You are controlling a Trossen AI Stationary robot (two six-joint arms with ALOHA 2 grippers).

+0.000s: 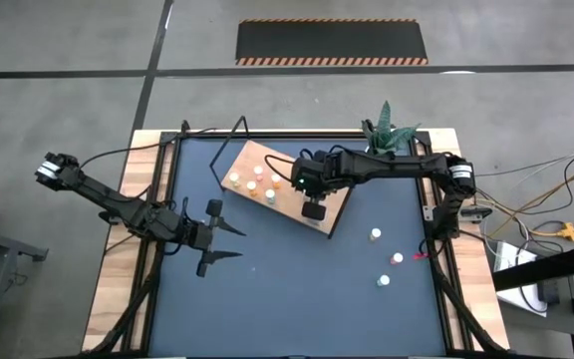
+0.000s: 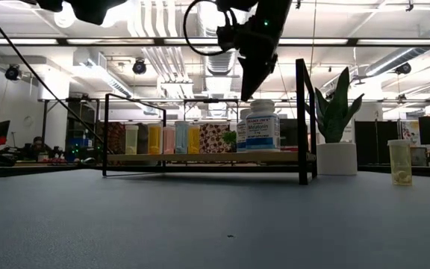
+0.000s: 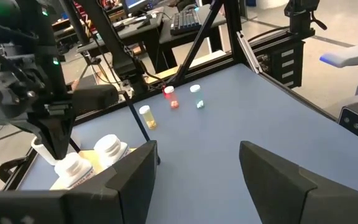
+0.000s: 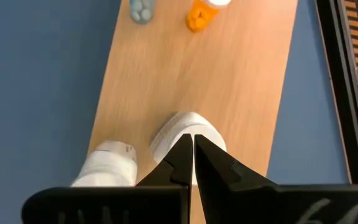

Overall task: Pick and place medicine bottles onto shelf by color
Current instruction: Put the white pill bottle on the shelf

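The shelf point(image 1: 285, 185) is a light-brown board in a black frame, lying aslant at the table's far middle. Several small bottles point(image 1: 257, 181) stand on its left part and two bigger white bottles point(image 4: 107, 163) on its right part. My right gripper point(image 4: 193, 140) is shut and points down, right over the cap of one big white bottle point(image 4: 188, 127); the low view shows it just above that bottle point(image 2: 260, 128). My left gripper point(image 1: 219, 235) is open over bare table left of the shelf. Three small bottles point(image 1: 375, 235) stand on the table at right. My right gripper comes from above with shut fingers point(image 4: 179, 158) pointing down at the cap point(image 4: 166, 134) of the big white bottle, which stands upright on the shelf board. I cannot tell whether the tips touch the cap.
A white pot with a green plant point(image 1: 387, 132) stands at the far right corner, behind the shelf. The shelf's black frame posts point(image 2: 301, 123) rise beside the big bottles. A yellowish bottle point(image 3: 146, 116), a red one point(image 3: 171, 98) and a light-blue one point(image 3: 197, 96) dot the right side.
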